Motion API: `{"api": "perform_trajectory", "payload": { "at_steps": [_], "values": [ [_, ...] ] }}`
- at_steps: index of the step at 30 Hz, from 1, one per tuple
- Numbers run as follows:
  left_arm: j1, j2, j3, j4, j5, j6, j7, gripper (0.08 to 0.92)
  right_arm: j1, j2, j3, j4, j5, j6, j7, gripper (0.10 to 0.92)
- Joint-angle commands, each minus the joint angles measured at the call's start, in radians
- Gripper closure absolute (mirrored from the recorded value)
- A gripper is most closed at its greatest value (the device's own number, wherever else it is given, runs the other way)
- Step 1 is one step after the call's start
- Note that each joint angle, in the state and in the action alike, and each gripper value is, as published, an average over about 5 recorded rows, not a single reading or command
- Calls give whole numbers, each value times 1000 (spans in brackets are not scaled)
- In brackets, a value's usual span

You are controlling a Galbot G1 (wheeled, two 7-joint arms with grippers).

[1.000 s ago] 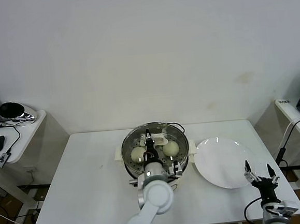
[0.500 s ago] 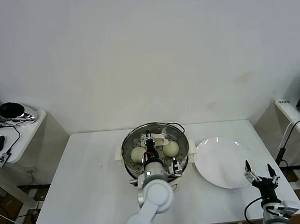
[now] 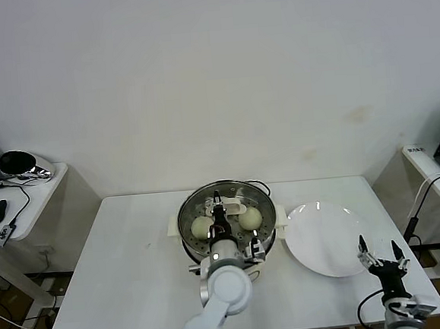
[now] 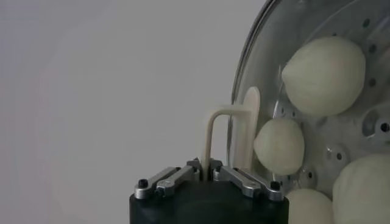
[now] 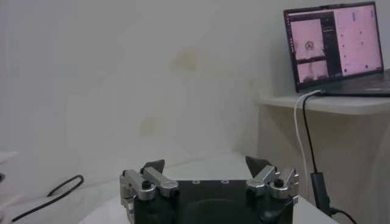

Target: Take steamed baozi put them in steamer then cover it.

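The left arm is being held up from the near table edge toward the steamer (image 3: 226, 219), its wrist housing sitting at the pot's near rim and the left gripper (image 3: 221, 212) reaching over the basket. In the left wrist view its jaws are being pressed closed on the cream-white handle (image 4: 226, 139) of the glass cover (image 4: 259, 91), whose metal rim is curving past the handle. The cover is being held over the steamer; whether its rim is seated on the basket cannot be told.

The right arm is being kept low at the near right corner of the table, the right gripper (image 3: 380, 256) pointing level toward the back wall just beside the near edge of the white plate (image 3: 326, 238). Its jaws are being held apart, with nothing between them.

Four steamed baozi are being seen through the glass in the left wrist view: one large (image 4: 324, 75), one smaller next to the handle (image 4: 280, 145), and two cut by the frame edge (image 4: 364, 190) (image 4: 309, 207). In the head view only two (image 3: 202, 226) (image 3: 250, 218) are being shown clearly, one on each side of the gripper.

One steamer, one cover and one plate are being counted on the white table (image 3: 129, 271).
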Motion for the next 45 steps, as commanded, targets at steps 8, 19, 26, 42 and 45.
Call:
{"api": "perform_trajectory", "payload": {
  "at_steps": [8,19,26,42,45],
  "values": [
    [9,2,0,-7,-37,-17,-39,851,-1,3,-2,-4,-3,4,-2,203],
    [33,20,4,-87,-18,-18,-37,597,-2,3,-3,-5,-4,5,-4,203],
    [62,40,19,-173,-18,-15,-9,397,0,4,-3,-7,-5,4,-4,203],
    [180,111,-47,-470,-209,-49,1,177,-17,6,-18,22,-7,-14,1,203],
    [217,154,-167,-550,-439,-110,-28,177,-42,11,-31,55,-18,-30,8,203]
  ]
}}
